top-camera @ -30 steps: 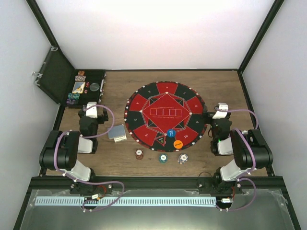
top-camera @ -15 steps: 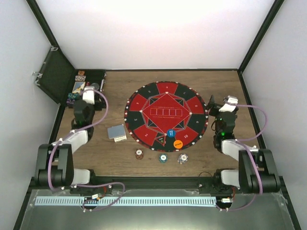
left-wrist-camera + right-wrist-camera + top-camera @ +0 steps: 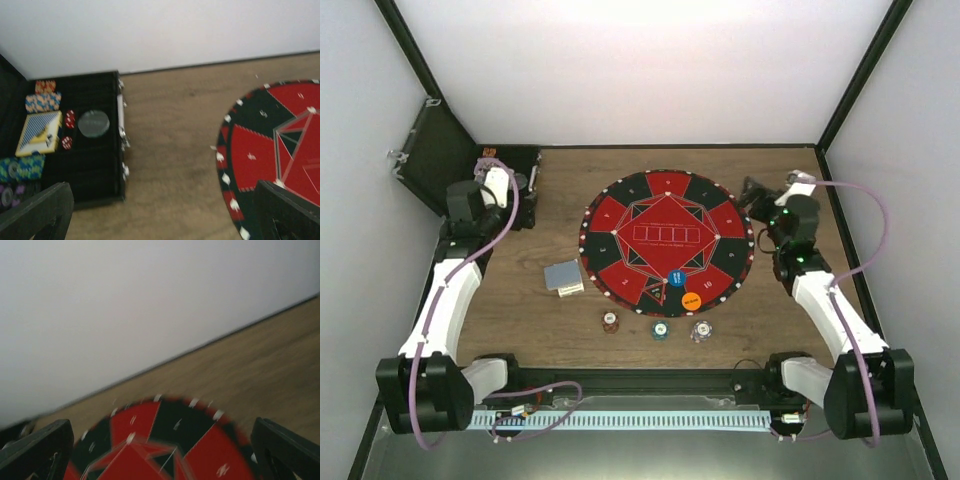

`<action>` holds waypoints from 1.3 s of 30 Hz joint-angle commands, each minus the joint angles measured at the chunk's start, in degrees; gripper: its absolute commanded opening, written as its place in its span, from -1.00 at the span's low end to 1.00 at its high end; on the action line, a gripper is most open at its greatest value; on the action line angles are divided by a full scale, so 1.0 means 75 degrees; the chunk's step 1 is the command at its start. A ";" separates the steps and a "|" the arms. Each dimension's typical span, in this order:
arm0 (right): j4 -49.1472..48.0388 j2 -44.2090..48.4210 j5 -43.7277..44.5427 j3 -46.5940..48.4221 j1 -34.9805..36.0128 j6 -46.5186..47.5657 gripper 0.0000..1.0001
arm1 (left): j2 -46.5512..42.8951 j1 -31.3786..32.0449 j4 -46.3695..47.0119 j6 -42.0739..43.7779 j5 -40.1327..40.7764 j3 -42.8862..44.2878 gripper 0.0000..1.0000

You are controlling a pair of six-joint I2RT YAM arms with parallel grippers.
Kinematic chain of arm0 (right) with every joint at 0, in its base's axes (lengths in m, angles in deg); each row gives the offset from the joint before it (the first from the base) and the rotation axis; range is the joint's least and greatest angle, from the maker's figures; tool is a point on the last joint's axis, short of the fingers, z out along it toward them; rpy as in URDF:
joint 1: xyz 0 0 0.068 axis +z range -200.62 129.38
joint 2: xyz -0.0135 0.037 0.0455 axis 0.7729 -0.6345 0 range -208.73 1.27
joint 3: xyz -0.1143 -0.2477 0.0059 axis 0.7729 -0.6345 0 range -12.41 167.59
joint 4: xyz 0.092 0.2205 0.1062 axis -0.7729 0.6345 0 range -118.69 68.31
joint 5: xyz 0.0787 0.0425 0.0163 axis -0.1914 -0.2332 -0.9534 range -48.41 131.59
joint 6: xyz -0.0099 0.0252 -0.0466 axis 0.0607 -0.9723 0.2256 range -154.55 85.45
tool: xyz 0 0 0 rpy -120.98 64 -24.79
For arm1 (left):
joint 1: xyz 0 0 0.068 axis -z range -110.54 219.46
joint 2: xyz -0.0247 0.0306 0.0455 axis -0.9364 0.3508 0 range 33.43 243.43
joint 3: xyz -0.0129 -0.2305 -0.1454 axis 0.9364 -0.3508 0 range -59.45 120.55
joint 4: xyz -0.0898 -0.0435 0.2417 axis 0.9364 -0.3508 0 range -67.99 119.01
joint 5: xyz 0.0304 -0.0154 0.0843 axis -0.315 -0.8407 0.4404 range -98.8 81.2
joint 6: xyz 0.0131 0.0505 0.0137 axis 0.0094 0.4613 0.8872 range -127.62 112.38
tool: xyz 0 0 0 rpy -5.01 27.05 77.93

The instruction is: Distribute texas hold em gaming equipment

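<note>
A grey-backed deck of cards point(image 3: 563, 277) lies on the table left of the round red-and-black mat point(image 3: 665, 240). Three poker chips point(image 3: 610, 322) point(image 3: 660, 329) point(image 3: 701, 330) sit in a row in front of the mat. A blue button point(image 3: 675, 278) and an orange button point(image 3: 691, 299) rest on the mat's near part. My left gripper point(image 3: 523, 186) is open and empty, above the open black case point(image 3: 520, 160). My right gripper point(image 3: 752, 193) is open and empty at the mat's right edge. The left wrist view shows the case point(image 3: 95, 165) with chip stacks point(image 3: 44, 102) inside.
The case also holds a blue-striped card box point(image 3: 40, 132), red dice point(image 3: 70, 119) and a round clear disc point(image 3: 93, 123). Its lid point(image 3: 435, 155) stands open against the left wall. White walls enclose the table. The mat point(image 3: 270, 150) point(image 3: 165, 440) shows in both wrist views.
Both arms have stretched out away from their bases. My left gripper moved back and left to the case; my right gripper moved back along the mat's right edge. Nothing was picked up.
</note>
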 commanded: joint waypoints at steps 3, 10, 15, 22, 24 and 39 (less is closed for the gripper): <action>0.3105 -0.0723 0.0485 0.1227 0.3279 0.0027 1.00 | -0.0352 -0.0215 -0.2349 0.0620 -0.0697 0.0510 1.00; 0.5133 -0.2492 0.1205 0.1753 0.6171 -0.1242 0.84 | -0.0038 -0.0348 -0.3171 0.0878 -0.0769 0.0835 1.00; 0.5679 -0.3627 0.1395 0.1937 0.7174 -0.1925 0.71 | -0.0103 -0.0361 -0.3211 0.0833 -0.0790 0.0898 1.00; 0.5718 -0.3900 0.1279 0.1693 0.7260 -0.2087 0.56 | -0.0046 -0.0359 -0.3440 0.0906 -0.0849 0.1016 1.00; 0.5737 -0.3948 0.1350 0.1684 0.7259 -0.2055 0.49 | -0.0060 -0.0361 -0.3450 0.0924 -0.0862 0.1000 1.00; 0.5281 -0.4653 0.1314 0.2017 0.6850 -0.1329 0.10 | -0.0085 -0.0361 -0.3609 0.0914 -0.0950 0.1010 1.00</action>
